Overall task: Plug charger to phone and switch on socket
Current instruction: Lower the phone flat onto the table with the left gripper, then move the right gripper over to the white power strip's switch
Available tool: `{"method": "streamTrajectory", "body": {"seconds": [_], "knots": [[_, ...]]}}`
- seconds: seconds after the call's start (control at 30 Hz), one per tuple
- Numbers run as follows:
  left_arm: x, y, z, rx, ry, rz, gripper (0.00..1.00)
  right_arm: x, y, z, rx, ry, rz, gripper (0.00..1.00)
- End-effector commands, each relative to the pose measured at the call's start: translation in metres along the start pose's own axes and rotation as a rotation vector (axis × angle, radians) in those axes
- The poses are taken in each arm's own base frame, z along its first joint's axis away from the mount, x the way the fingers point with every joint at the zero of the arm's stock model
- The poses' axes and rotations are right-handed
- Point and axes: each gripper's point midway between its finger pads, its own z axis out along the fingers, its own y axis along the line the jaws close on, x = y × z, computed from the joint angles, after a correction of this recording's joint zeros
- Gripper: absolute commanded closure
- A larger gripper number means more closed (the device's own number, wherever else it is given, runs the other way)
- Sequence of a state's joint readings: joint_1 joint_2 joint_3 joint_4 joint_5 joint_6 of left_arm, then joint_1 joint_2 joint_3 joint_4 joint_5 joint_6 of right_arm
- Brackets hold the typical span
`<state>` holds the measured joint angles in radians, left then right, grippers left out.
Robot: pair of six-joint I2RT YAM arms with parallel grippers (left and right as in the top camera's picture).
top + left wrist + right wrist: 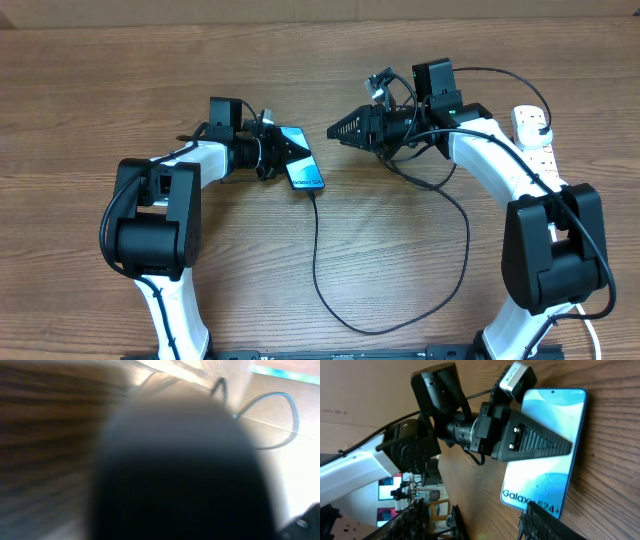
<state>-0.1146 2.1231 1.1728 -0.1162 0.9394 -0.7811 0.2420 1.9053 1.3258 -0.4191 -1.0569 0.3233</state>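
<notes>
The wooden table [80, 80] fills the overhead view. The left arm [160, 200] comes up from the lower left and the right arm [500, 160] from the lower right, both bent in toward the middle.

The white socket [530, 125] lies at the upper right edge of the frame, partly under the right arm, so I can't read its switches from here.

The charger [315, 260] runs straight down from the phone's lower short edge and swings round in a wide loop near the bottom centre. It then climbs on the right side toward the right arm, where I lose it among the arm's own wires. Its tip meets the phone's edge, but how far in it sits I cannot tell.

The phone [305, 172] lies flat just left of centre, slightly slanted, screen up, with the "Galaxy S24" text at its lower end.

The left claw [285, 148] sits over the upper part of the screen. Its black wedge lies across the glass in the right wrist view. The left wrist view is only a dark blur, so I cannot tell whether it is apart or together.

The right claw [332, 130] hangs just to the upper right of the phone and points at it. Its fingers are spread apart and hold nothing.
</notes>
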Motion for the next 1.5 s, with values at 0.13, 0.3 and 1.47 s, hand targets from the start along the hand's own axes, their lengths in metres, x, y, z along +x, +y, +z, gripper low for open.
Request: {"method": "streamTrajectory", "body": {"seconds": [0.13, 0.3, 1.47], "knots": [[-0.009, 0.020, -0.005, -0.141, -0.077, 0.029, 0.79, -0.007, 0.015, -0.009, 0.015, -0.032, -0.086, 0.39], [-0.007, 0.041, -0.009, -0.243, -0.097, -0.026, 0.75, -0.004, 0.014, -0.009, 0.018, -0.024, -0.070, 0.39], [0.008, 0.104, -0.062, -0.669, -0.091, -0.141, 0.03, 0.009, 0.000, -0.060, 0.278, -0.076, -0.003, 0.29]]}}
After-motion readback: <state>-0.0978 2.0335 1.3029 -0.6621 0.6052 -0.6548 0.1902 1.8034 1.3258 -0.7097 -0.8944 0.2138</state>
